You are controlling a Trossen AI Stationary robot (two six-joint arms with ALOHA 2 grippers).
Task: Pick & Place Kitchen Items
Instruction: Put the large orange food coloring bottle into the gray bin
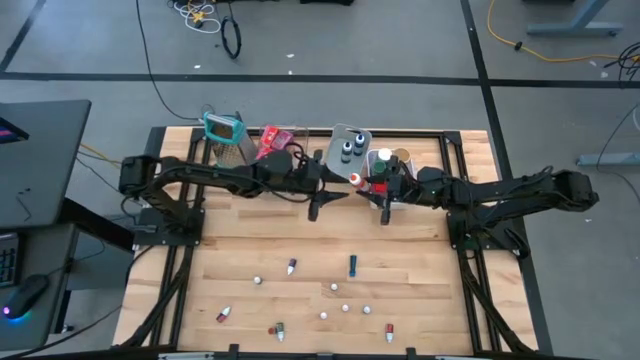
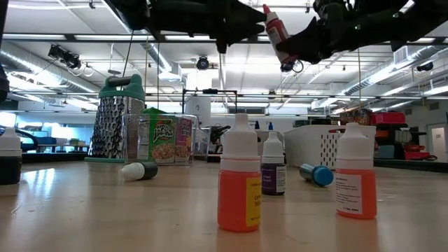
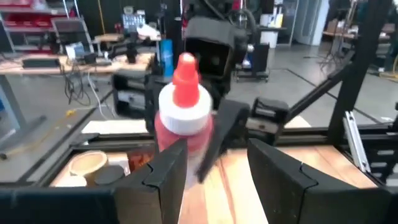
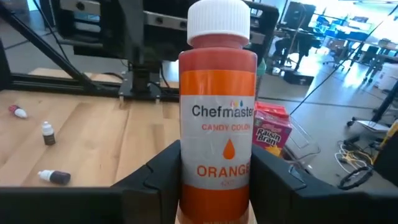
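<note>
An orange food-colour bottle (image 4: 217, 118) with a white cap and red tip (image 3: 185, 74) is held high above the table's middle (image 2: 275, 29). My right gripper (image 4: 214, 177), reaching in level from the table's right (image 1: 372, 188), is shut on it. My left gripper (image 3: 214, 168) comes level from the left (image 1: 338, 190). It stands open, its fingertips right at the bottle's cap end (image 2: 253, 28). Several small dropper bottles (image 2: 239, 175) stand or lie on the table's near half (image 1: 334, 290). My right gripper pinches the bottle's lower body (image 4: 217, 186) between its two fingers, one on each side. The fingers come level from the table's right. The bottle is lifted clear, cap upward and tilted toward the left arm. My left gripper: I cannot tell whether its fingers touch the bottle.
Along the far edge stand a teal-framed grater (image 1: 225, 135), a clear bin with packets (image 1: 275, 140), a grey tray with dark-capped bottles (image 1: 350, 148) and a white bin with jars (image 1: 392, 160). A teal-capped bottle (image 1: 352, 265) lies mid-table.
</note>
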